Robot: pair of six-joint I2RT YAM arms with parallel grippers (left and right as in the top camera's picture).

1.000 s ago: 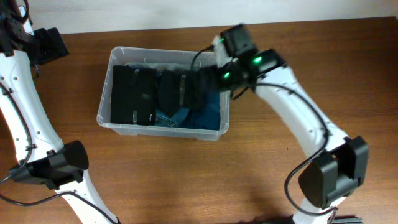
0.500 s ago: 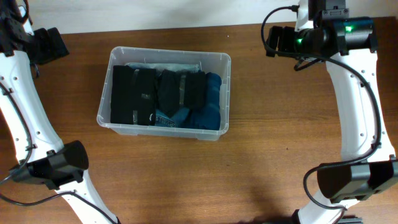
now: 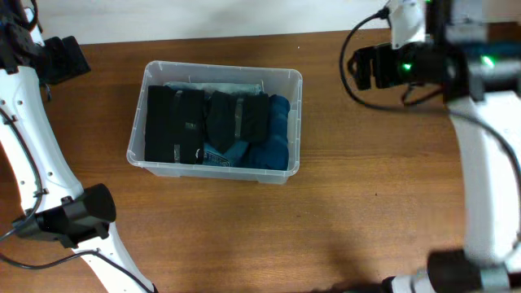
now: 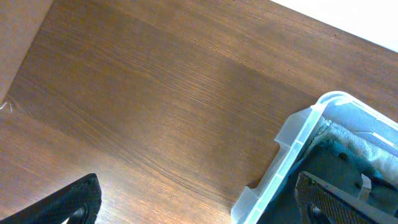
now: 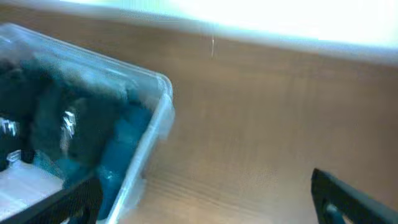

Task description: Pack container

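The container [image 3: 296,114], a clear plastic bin, stands on the wooden table left of centre. Black folded garments [image 3: 175,126] fill its left and middle, and blue ones [image 3: 273,146] lie at its right end. My left gripper [image 3: 69,59] hangs open at the far left, apart from the bin. In the left wrist view the container's corner rim [image 4: 297,152] shows at the right, with nothing held. My right gripper [image 3: 362,69] is open, up and to the right of the bin. Its wrist view, blurred, shows it [image 5: 208,202] empty beside the container's rim [image 5: 152,134].
Bare wooden tabletop [image 3: 342,220] stretches in front of and to the right of the bin. A pale wall edge [image 3: 203,20] runs along the table's back. The left arm's base link [image 3: 73,216] sits at the lower left.
My right arm has lifted away from the bin's right end and swung up to the right, empty. The left arm and the bin's contents have not moved.
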